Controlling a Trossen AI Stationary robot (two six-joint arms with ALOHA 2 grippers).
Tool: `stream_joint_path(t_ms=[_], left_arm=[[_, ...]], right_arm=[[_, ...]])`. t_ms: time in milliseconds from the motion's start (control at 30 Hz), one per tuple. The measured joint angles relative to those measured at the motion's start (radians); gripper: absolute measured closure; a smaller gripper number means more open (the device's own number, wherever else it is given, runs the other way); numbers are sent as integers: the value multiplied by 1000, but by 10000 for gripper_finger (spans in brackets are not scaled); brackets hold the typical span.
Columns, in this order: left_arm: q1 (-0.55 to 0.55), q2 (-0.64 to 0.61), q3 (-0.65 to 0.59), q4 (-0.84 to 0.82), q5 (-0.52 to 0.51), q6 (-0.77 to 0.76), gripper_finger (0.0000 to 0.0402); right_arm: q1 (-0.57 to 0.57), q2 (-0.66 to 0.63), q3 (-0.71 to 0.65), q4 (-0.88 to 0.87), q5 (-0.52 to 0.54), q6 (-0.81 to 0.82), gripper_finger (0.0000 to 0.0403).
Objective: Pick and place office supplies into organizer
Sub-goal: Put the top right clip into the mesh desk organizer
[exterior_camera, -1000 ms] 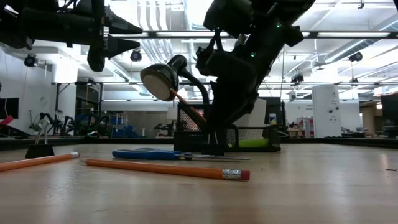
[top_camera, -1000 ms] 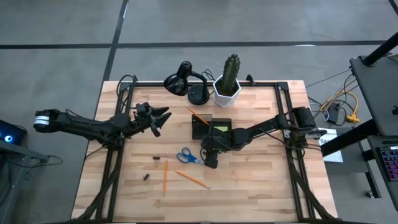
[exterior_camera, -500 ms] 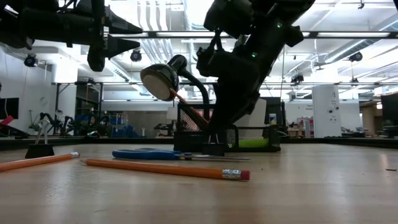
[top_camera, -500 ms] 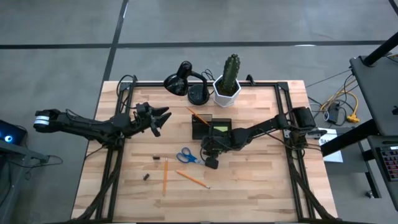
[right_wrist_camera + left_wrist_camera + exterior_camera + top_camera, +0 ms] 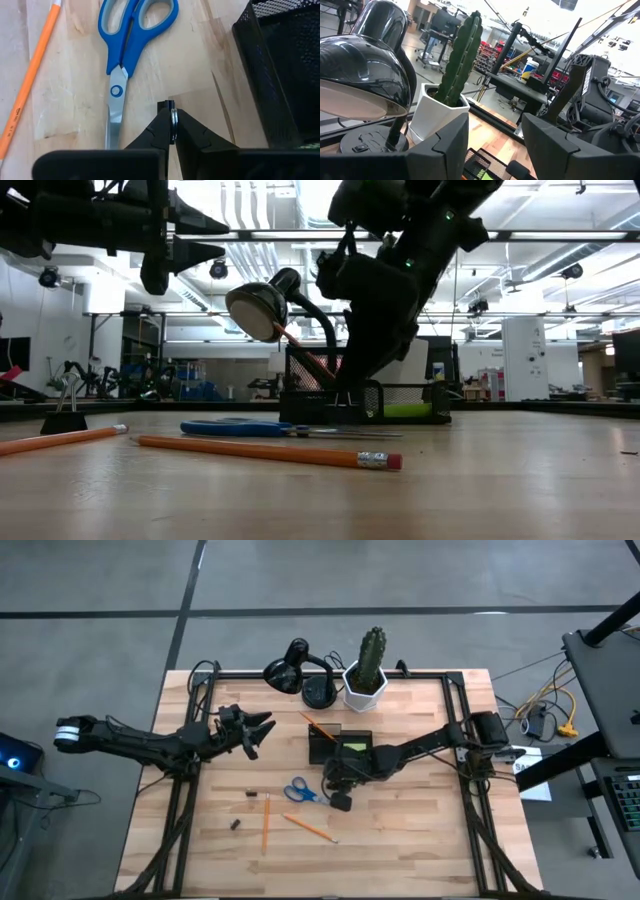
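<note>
My right pincer has just clenched: a second ago its fingers stood apart over a small binder clip, and now they are pinched tight on it, with the clip's wire loop showing right at the tips. The clip sits near the middle of the desk, between the blue-handled scissors and the black mesh organizer, just on the front-edge side of the organizer. I cannot tell whether it has left the wood yet. To my mind the grasp is made, so what remains for this piece is a lift and a short carry toward the far edge, over the mesh wall and into a compartment. The hold is only on a thin bit of the clip, so it could twist or slip as I raise it. An orange pencil lies beyond the scissors, not yet stowed. My left pincer hangs released above the desk's left side, well apart from all this.
</note>
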Motion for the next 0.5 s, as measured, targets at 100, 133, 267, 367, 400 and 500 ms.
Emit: stream_joint_path(t_ms=[100, 133, 267, 367, 400, 500], left_arm=[[0, 0, 0, 0, 0, 0, 233], [0, 0, 0, 0, 0, 0, 233], [0, 0, 0, 0, 0, 0, 233], [0, 0, 0, 0, 0, 0, 233], [0, 0, 0, 0, 0, 0, 233], [0, 0, 0, 0, 0, 0, 233]], right_arm=[[-5, 0, 32, -47, 1, -25, 394], [-9, 0, 45, -61, 4, -43, 394], [-29, 0, 100, -104, 27, -84, 394], [-50, -1, 152, -145, 30, -113, 394], [-57, -1, 169, -155, 31, -121, 394], [-77, -2, 214, -168, 39, -167, 394]])
